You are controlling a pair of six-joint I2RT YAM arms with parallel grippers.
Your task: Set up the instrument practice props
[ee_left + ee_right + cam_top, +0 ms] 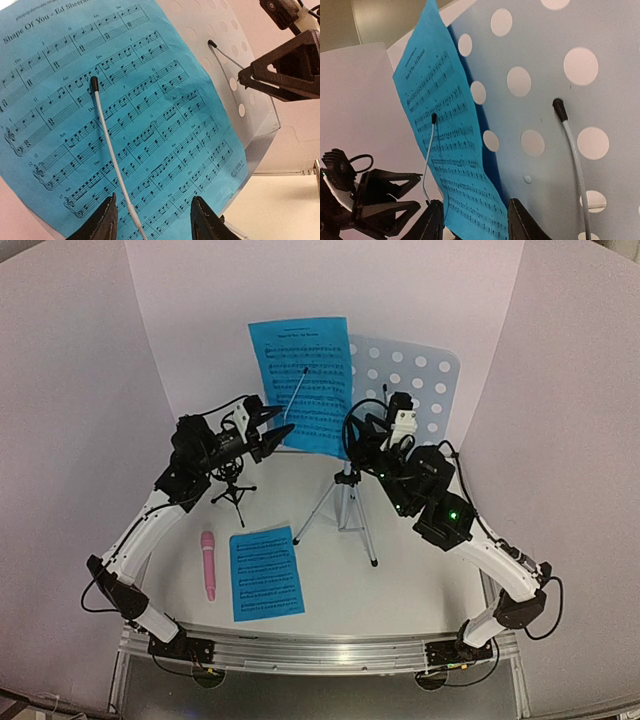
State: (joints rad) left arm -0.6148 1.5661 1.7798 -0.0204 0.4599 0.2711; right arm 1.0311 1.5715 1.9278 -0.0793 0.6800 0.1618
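Both arms at the music stand, fingers apart and empty.
We see the left gripper [154, 200] spread before the blue page [300, 370] leaning on the pale-blue perforated desk [420, 380], under a white wire clip [112, 155]. The right gripper [475, 201] gapes just beside that page's lower edge. On the table [400, 580], front left: a second page [265, 572], the pink microphone [208, 564] and the black mic mount [234, 485].

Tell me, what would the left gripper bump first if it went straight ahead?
The left gripper would probably meet the thin white holder wire first, then the blue sheet-music page behind it; depth is unclear.
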